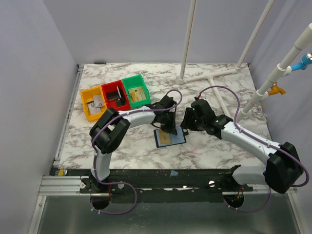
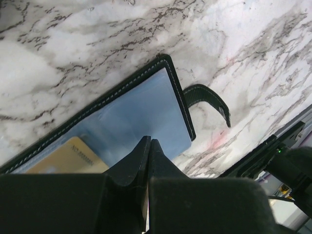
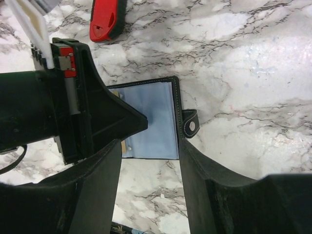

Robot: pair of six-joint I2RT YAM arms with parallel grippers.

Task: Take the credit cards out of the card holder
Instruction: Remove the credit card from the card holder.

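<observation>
Marble-veined tabletop point(image 1: 122, 146) lies under both my arms, with an orange bin point(image 1: 92, 103), a red bin point(image 1: 115, 96) and a green bin point(image 1: 136, 90) in a row well beyond my left gripper point(image 1: 170, 127).

Directly beneath that gripper lies the card holder point(image 1: 169, 138), opened flat with its bluish-grey pockets facing up. My left fingers point(image 2: 141, 156) are closed tight together with nothing between them, and their tip looks pressed down on the pocket face, pinning the holder to the table.

My right gripper point(image 3: 150, 144) hangs just above the holder's right end, jaws about half apart and empty, with the pocket showing between them.

One tan-gold credit card point(image 2: 68, 156) sits inside the pocket, just to one side of my left fingertips. Whether more cards lie behind it I cannot tell. A small snap strap point(image 3: 191, 124) sticks out from the holder's edge, next to my right-hand finger.

I judge this to be the start of extraction: holder held down, no card out yet. Next, my right jaws need to reach the card's exposed edge, pinch it thinly and draw it along the pocket mouth while my left presses down.
</observation>
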